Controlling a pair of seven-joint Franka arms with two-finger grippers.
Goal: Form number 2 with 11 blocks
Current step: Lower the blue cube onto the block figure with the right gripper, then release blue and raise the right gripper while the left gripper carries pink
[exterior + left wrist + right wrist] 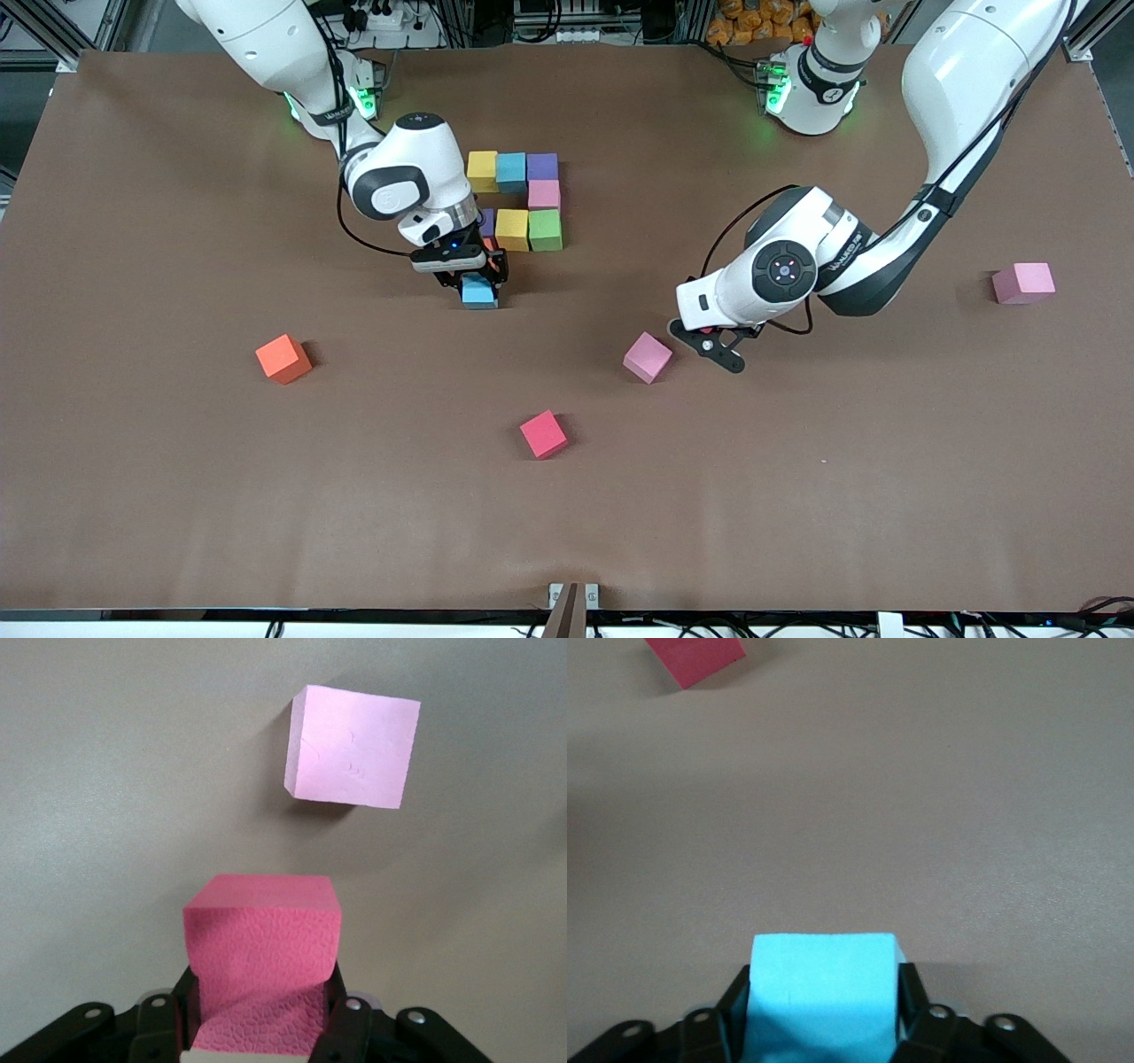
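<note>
Jaws first: those of my left gripper (261,988) are clamped on a deep pink block (261,921), hard enough that its foam bulges and narrows between them. That gripper hangs low over the middle of the table (133,532), just beside a pale pink block (648,357) that lies loose and turned at an angle.

My right gripper (824,997) has its jaws either side of a light blue block (822,966), down at the table; whether they grip it or stand free of it I cannot tell.

That block sits at the near end of the number 2 (523,199), which is only partly built and lies toward the edge where my bases stand. Its row nearest that edge reads yellow, light blue, purple. A pink cube follows under the purple one. The next row reads green, yellow and a purple cube half hidden by my right wrist. The cubes are matte, equal in size, with faces touching.

Loose ones: an orange block (283,358) toward my right arm's end, a red block (543,434) nearer the front camera's edge, and another pink block (1023,283) toward my left arm's end.
</note>
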